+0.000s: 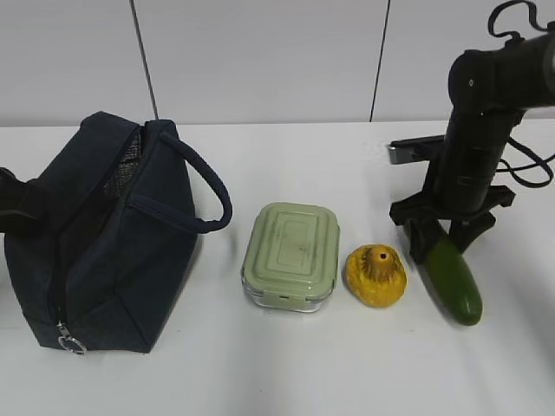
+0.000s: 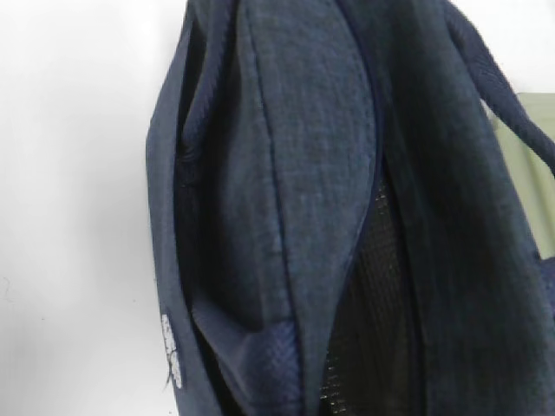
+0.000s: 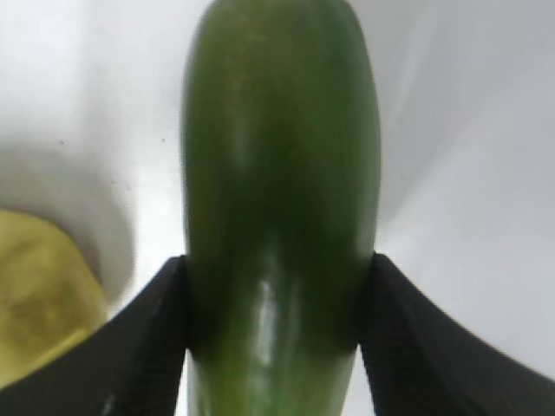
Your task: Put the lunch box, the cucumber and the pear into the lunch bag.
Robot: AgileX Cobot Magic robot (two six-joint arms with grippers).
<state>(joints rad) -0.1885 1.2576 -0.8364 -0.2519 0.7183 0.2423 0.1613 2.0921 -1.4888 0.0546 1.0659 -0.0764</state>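
Exterior view: on the white counter (image 1: 260, 373) we see the dark navy fabric lunch bag (image 1: 104, 243) far left, the sage-lidded clear lunch box (image 1: 291, 255) and lumpy yellow pear (image 1: 375, 276) mid-counter, and the right gripper (image 1: 444, 236) over the long green cucumber (image 1: 454, 279).

Left wrist view: the bag's unzipped mouth shows; those jaws are clenched.

Right wrist view: both jaws press the cucumber's sides, grasping it.

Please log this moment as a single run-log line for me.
phase: grasping cucumber | right gripper: fingers against both its sides, cucumber on table | lunch box, pear: on table | lunch bag: unzipped
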